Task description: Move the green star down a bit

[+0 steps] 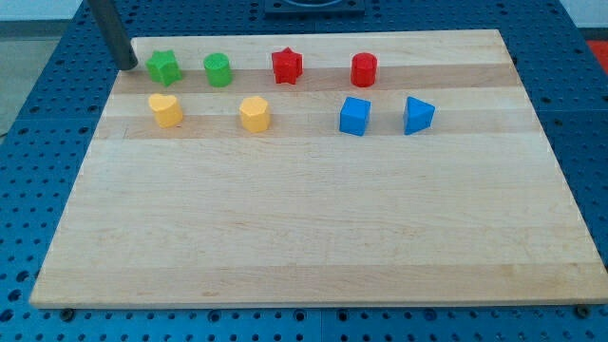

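Note:
The green star (163,67) sits near the top left corner of the wooden board (313,218). My tip (128,66) rests just left of the green star, a small gap apart from it. A green cylinder-like block (218,69) stands right of the star. A yellow heart-like block (165,109) lies directly below the star.
A red star (286,66) and a red cylinder (364,69) stand along the top row. A yellow hexagon-like block (255,113), a blue cube (354,116) and a blue triangle-like block (417,115) form the second row. A blue perforated table surrounds the board.

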### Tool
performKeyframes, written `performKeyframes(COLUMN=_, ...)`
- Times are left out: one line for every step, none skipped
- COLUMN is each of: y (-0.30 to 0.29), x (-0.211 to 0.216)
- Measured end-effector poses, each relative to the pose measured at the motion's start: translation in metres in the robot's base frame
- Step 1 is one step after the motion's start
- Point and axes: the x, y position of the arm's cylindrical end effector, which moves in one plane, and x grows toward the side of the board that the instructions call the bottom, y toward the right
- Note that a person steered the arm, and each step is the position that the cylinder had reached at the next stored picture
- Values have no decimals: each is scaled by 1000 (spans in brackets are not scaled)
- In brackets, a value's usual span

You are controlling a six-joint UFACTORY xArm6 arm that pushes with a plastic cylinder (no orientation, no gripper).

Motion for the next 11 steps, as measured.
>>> performKeyframes(y=0, x=0)
performKeyframes(y=0, x=0)
performKeyframes(y=0, x=-7)
performKeyframes(y=0, x=-15)
performKeyframes(y=0, x=-21)
performKeyframes(y=0, x=-22)
performKeyframes(y=0, x=-23)
performKeyframes(y=0, x=-27)
performKeyframes(y=0, x=-32)
performKeyframes(y=0, x=-36)
performKeyframes(y=0, x=-36)
